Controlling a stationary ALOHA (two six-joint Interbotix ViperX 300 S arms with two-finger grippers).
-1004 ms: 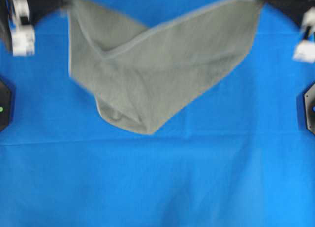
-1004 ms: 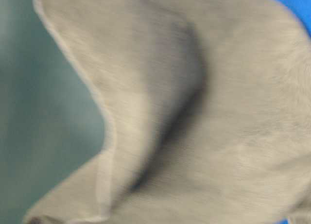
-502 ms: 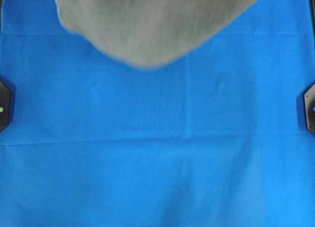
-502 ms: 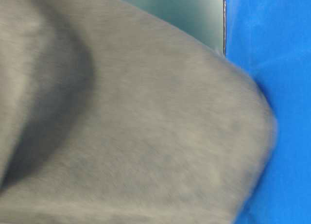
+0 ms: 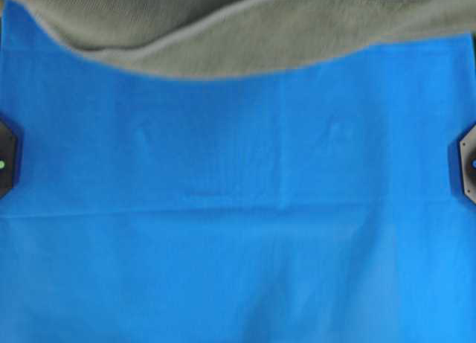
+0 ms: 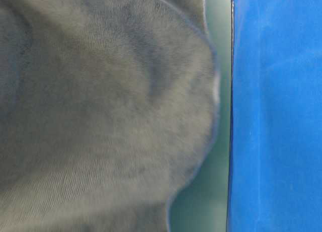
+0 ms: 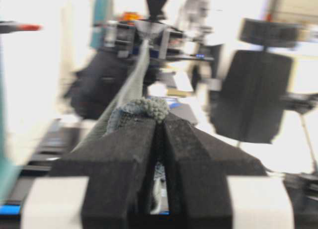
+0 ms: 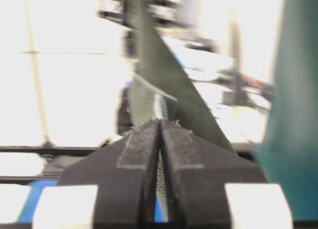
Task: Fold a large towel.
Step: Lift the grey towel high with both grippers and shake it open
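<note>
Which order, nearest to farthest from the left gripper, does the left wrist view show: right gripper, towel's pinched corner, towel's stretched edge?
1. towel's pinched corner: bunched between the shut jaws of the left gripper, centre.
2. towel's stretched edge: running up and away, centre-left.
3. right gripper: top centre, blurred, at that edge's far end.
</note>
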